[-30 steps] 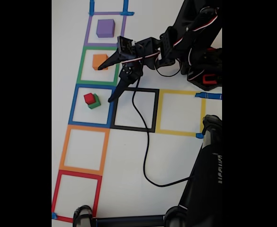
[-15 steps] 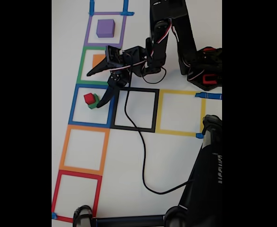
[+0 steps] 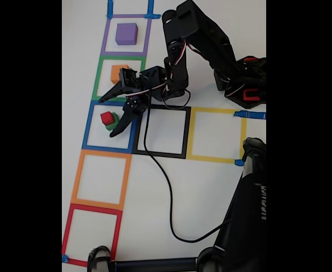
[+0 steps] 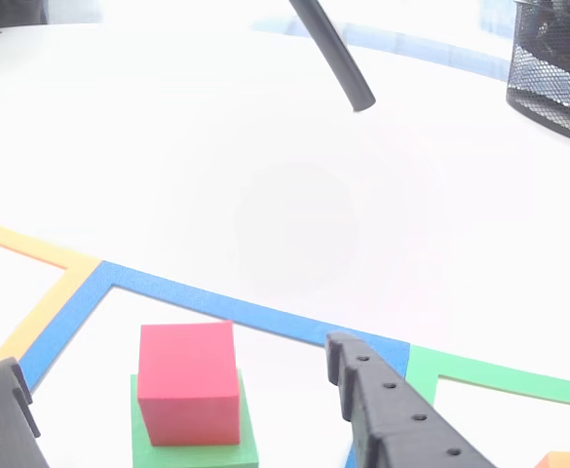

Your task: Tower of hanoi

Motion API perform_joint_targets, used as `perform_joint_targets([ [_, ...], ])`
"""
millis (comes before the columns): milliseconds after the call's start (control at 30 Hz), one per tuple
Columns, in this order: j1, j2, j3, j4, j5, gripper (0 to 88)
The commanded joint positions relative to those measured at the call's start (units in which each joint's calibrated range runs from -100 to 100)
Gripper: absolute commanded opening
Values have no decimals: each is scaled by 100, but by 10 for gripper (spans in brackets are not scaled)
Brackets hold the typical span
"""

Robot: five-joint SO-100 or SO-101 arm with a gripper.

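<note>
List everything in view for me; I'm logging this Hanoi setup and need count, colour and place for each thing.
Red cube: one, red, stacked on the green cube in the blue square.
Green cube: one, green, beneath the red.
Orange cube: one, orange, green square.
Purple cube: one, purple, purple square.
Tape squares: seven; purple, green, blue, orange, red, black, yellow.
Cable: one, black, across the table.
Mesh basket: one, black, top right of the other view.
Gripper: one, black, open around the stack.
</note>
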Motion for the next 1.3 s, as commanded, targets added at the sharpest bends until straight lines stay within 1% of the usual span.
perform_joint_targets([
  [0,-184,-131,75,-137,36,340],
  [300,-395,7,-43,-251,36,333],
  [733,-357,249,-234,-332,36,328],
  [900,-357,313,-352,-323,36,284],
  [1267,-443,346,-407,-243,36,237],
])
